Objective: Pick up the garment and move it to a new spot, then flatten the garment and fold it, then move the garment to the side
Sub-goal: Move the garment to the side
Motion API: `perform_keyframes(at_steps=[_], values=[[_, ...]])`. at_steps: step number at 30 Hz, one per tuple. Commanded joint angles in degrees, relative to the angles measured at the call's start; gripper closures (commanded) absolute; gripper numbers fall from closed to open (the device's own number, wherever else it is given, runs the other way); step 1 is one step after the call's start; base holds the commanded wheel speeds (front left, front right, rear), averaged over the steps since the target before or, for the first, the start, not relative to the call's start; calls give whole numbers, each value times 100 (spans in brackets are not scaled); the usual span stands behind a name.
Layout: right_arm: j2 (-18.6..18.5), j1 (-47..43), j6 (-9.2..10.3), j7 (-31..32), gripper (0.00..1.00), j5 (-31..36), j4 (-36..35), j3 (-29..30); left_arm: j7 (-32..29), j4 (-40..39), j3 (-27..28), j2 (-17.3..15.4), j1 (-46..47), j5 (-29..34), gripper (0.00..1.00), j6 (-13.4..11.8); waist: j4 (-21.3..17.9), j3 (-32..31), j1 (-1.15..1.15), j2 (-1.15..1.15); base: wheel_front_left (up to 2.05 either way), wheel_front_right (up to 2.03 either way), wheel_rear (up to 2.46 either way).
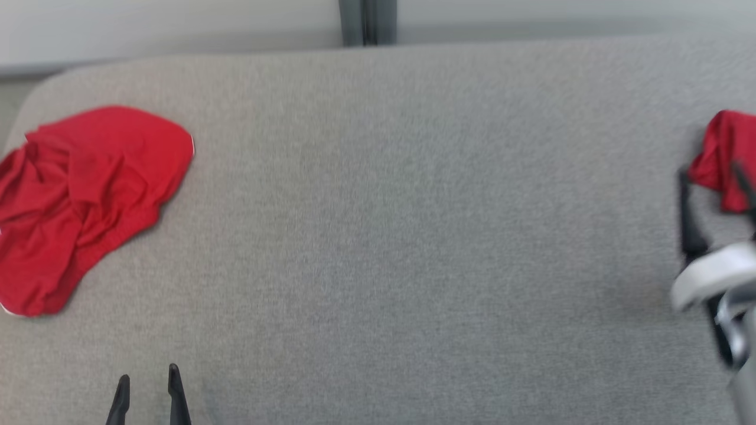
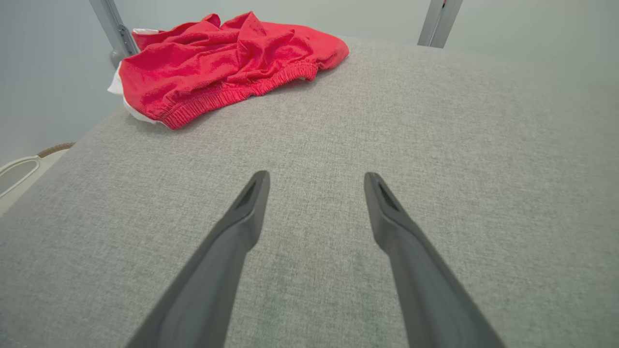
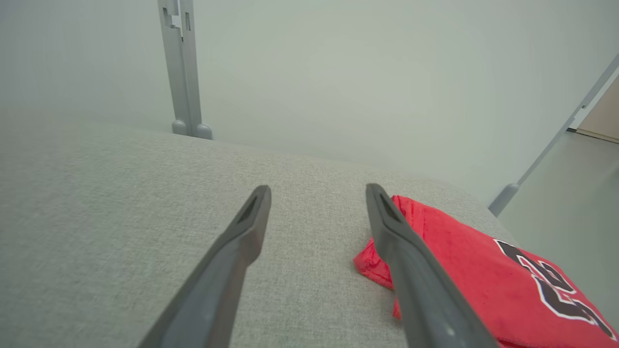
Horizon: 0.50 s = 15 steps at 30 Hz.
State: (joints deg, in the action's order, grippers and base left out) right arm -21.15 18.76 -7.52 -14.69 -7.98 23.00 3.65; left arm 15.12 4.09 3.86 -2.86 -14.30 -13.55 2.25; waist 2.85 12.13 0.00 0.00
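stage: late, I judge, only withdrawal left | red jersey (image 3: 459, 251): looks folded, at right edge of grey padded table (image 1: 413, 236) | right gripper (image 3: 317, 189): jaws apart, empty, just beside it | left gripper (image 2: 314, 175): jaws apart, empty, near edge | red shorts (image 1: 88, 195): crumpled, far left corner

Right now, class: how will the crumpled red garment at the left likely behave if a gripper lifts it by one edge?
Probably floppy: the crumpled red garment lies in soft folds, so it should drape and sag rather than hold shape. Likely light, being thin cloth. Its ribbed elastic band looks thicker, perhaps the firmest place to pinch.
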Motion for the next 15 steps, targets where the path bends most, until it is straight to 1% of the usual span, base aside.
perform_keyframes(at_steps=[1, 3, 4, 6, 7, 8, 11, 15], values=[[186, -490, 6, -41, 0, 56, -246, -130, 0, -17, 26, -8, -102, -17, 0, -17, -470, -1462, 0, 0, 0, 0, 0], [575, -1018, 6, -56, 0, 69, -571, -134, 0, -21, 86, -11, -192, -46, 0, -35, -491, -1588, 0, 0, 0, 0, 0], [755, -1295, 4, -52, 0, 113, -743, -259, 0, -21, 89, -8, -231, -64, 0, -32, -503, -1633, 0, 0, 0, 0, 0], [1057, -1682, 7, -50, 0, 152, -1012, -175, 0, -16, 102, -9, -242, -108, 0, -43, -526, -1683, 0, 0, 0, 0, 0], [1177, -1942, 6, -48, 0, 280, -1099, -309, 0, 1, 74, -8, -232, -122, 0, -14, -538, -1706, 0, 0, 0, 0, 0], [1342, -2143, 10, -48, 0, 339, -1189, -285, 0, 19, 32, -8, -239, -134, 0, 41, -549, -1727, 0, 0, 0, 0, 0], [1596, -2578, 8, -48, 0, 546, -1388, -283, 0, 99, -96, -9, -225, -142, 0, 147, -575, -1749, 0, 0, 0, 0, 0], [1768, -2870, 6, -49, 0, 712, -1515, -252, 0, 205, -250, -9, -110, -146, 0, 298, -621, -1728, 0, 0, 0, 0, 0]])
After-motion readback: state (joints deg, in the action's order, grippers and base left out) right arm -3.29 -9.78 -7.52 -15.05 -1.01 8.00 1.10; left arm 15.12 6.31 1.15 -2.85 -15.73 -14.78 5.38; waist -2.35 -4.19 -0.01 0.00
